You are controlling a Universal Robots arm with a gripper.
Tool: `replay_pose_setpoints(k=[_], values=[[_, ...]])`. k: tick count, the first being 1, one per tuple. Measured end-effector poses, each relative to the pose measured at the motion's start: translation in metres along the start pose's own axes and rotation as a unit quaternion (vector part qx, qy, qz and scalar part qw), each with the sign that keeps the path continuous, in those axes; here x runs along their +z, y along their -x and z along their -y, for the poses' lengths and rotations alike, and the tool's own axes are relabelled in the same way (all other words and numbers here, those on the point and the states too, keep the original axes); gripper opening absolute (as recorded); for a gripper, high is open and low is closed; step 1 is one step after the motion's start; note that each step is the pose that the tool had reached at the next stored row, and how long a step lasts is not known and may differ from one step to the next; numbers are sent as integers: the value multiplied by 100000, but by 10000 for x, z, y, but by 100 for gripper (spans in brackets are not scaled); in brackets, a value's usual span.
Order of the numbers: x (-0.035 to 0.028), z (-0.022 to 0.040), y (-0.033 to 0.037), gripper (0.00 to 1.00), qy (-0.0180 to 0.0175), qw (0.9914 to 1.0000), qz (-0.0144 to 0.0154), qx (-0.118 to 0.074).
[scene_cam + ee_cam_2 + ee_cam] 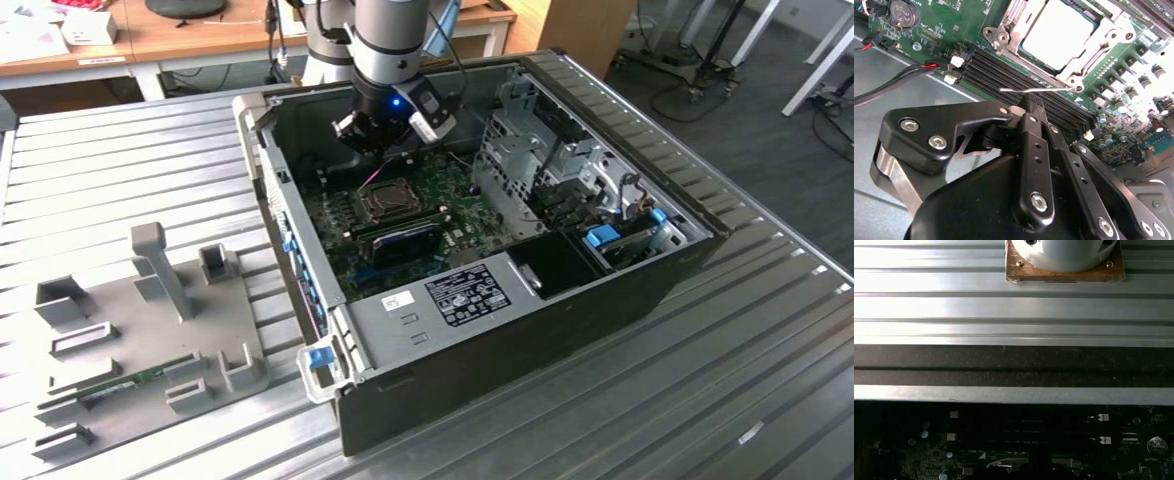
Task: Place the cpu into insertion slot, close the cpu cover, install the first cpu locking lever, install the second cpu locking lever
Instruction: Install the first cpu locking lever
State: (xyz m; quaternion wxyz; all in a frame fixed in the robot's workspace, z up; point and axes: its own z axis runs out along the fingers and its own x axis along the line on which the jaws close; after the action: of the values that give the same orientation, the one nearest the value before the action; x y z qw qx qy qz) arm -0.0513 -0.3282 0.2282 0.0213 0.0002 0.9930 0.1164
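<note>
Inside the open computer case (534, 330) the danger, as I judge it, is a slip onto the green board (934, 35); the gripper (1031, 104) hangs low over the black memory slots (999, 70), fingers pressed together with nothing clearly between them; driven off line, it could scrape those parts or bend the thin wire lever (1021, 90) just past its tip; the cover (1114, 37), a silvery frame, looks lowered over the slot (387, 198); the cpu (1059, 32) lies flat in its window, pale and square.
</note>
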Motion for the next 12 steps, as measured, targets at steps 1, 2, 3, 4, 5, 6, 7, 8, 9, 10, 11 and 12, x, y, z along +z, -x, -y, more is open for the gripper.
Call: replay_pose_setpoints(k=[1, 2, 3, 4, 5, 6, 7, 8, 9, 10, 11, 12], values=[[0, 0, 2, 10, 6, 100000, -11, 4], [0, 0, 5, 10, 13, 100000, -77, 14], [1, 1, 8, 10, 14, 100000, -155, 35], [1, 1, 11, 10, 15, 100000, -246, 61], [1, 1, 17, 10, 17, 99999, -392, 94], [1, 1, 22, 10, 13, 99999, -533, 125], [1, 1, 24, 10, 6, 99998, -619, 146], [1, 1, 23, 10, 2, 99998, -632, 153], [1, 1, 23, 10, 1, 99998, -647, 163], [1, 1, 23, 10, 4, 99998, -657, 165], [1, 1, 24, 10, 16, 99998, -669, 160], [1, 2, 24, 10, 169, 99997, -704, 166]])
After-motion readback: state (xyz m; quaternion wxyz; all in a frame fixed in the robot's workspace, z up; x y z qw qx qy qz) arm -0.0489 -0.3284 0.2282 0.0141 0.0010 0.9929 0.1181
